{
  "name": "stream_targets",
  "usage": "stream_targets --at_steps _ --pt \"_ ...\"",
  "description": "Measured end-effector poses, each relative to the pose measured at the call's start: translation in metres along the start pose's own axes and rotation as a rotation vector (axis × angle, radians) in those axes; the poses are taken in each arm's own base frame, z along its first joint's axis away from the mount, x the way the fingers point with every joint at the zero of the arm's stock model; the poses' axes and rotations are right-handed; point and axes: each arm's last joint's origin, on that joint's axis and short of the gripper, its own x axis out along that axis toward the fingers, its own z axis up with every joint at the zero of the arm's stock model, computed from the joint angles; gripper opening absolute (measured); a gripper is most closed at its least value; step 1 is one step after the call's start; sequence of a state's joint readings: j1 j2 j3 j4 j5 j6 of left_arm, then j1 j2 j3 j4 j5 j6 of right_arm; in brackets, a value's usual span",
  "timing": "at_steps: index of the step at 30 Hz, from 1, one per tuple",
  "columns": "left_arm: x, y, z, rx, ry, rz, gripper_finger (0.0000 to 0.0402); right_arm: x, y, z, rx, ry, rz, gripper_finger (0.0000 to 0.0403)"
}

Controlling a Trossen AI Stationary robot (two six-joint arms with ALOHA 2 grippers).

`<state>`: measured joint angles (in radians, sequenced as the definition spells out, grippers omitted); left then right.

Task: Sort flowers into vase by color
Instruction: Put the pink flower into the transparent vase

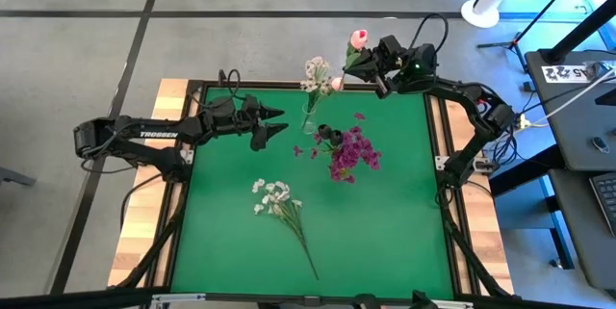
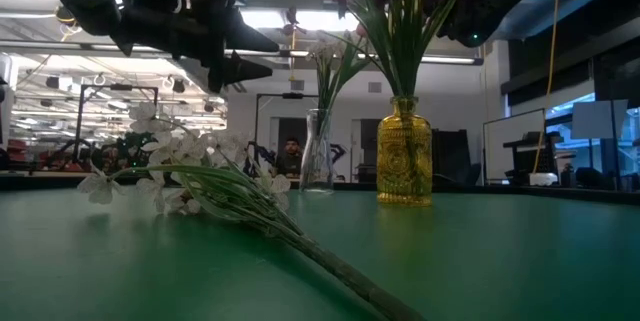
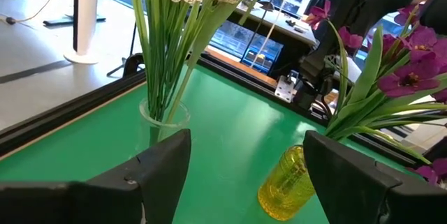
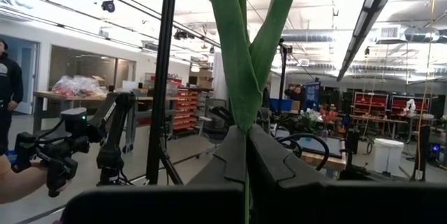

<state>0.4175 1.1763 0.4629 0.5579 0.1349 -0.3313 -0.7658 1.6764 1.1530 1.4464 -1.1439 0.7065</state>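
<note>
While a pink flower [image 1: 359,38] is held clamped in the right claw [image 1: 371,62] at the counter's [image 1: 385,242] one o'clock edge, placement is in hand. Next, a vase must be reached. The left claw [image 1: 272,122] waits, spread apart, at eleven o'clock.

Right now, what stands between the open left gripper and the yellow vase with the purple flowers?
In the high view, the clear vase's base and some purple sprigs show between the left gripper and the yellow vase.

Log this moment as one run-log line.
right hand: shut on pink flower, raised | left hand: open, near clear vase | white spray: on table
</note>
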Motion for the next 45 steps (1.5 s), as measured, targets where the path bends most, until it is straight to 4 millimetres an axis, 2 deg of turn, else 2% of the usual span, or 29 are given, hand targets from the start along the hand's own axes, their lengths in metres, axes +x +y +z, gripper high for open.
stream_targets --at_steps 14,23,28,35,40,45 --pt "0.000 -0.003 -0.001 -0.004 0.005 -0.012 0.0272 0.006 -0.003 0.016 -0.046 -0.018 0.014 0.0000" --pt "0.000 -0.003 0.000 -0.006 -0.002 -0.014 0.0272 0.006 -0.002 0.016 -0.055 0.002 0.039 0.0000" --pt "0.000 -0.005 0.007 -0.018 -0.061 -0.033 0.0272 0.006 -0.002 0.016 -0.056 0.015 0.053 0.0000" --pt "0.004 -0.008 0.035 0.031 -0.139 -0.047 0.0272 0.006 -0.002 0.016 -0.065 0.017 0.056 0.0000" --pt "0.007 -0.019 0.074 0.077 -0.215 -0.140 0.0272 0.006 -0.002 0.016 -0.067 0.017 0.056 0.0000" --pt "0.008 -0.034 0.117 0.175 -0.226 -0.146 0.0272 0.006 -0.002 0.016 -0.060 0.017 0.056 0.0000"
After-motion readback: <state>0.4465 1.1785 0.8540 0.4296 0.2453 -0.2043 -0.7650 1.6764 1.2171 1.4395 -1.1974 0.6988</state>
